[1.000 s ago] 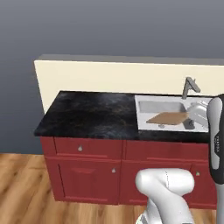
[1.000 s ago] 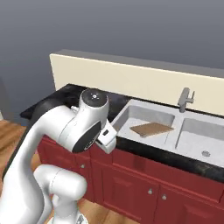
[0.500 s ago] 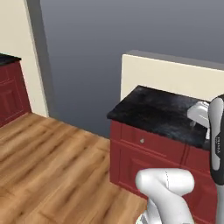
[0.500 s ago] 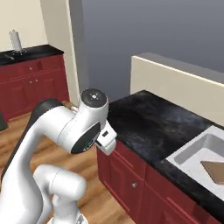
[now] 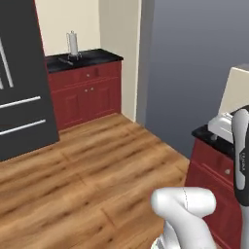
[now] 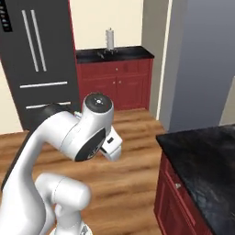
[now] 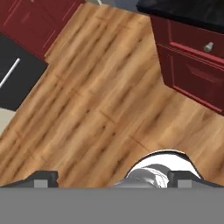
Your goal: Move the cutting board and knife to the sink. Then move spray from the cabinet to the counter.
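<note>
Your gripper (image 7: 112, 178) hangs empty over the wood floor (image 7: 87, 96), jaws wide apart — you're between steps, heading for the spray. No spray or wall cabinet visible; past the paper-towel roll (image 6: 109, 39), find that cabinet.

You have the desk (image 6: 202, 156) at the right of the right base view: a black stone slab with faint golden-brown veining, lying flat on a dark red unit with a small knob. Its near-left corner points toward the wooden floor, and the part of the slab you can see is bare. In the hand view a black corner of it (image 7: 183, 11) sits at the top right, above red drawer fronts. In the left base view you get just a dark edge of the slab (image 5: 211, 137) at the right, with your own white gripper in front of it.
</note>
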